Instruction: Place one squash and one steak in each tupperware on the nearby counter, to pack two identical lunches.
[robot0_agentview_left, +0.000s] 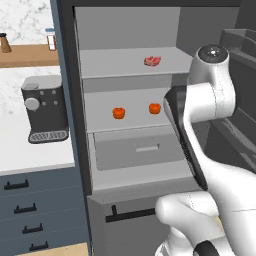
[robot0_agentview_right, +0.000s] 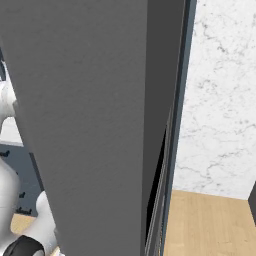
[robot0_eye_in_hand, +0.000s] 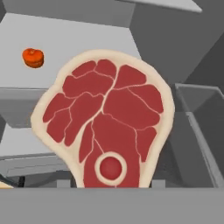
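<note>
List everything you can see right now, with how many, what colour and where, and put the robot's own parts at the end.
squash: two, orange-red, apart on the middle fridge shelf.
steak: two, red with cream edge; one close before the hand camera, the other on the top fridge shelf.
fridge: one, grey, open, with a drawer below the shelves.
coffee machine: one, dark grey, on the counter.
counter: one, white over blue-grey drawers, left of the fridge.
wall shelf: one, wooden, above the coffee machine.
arm: one, white, raised before the fridge.
</note>
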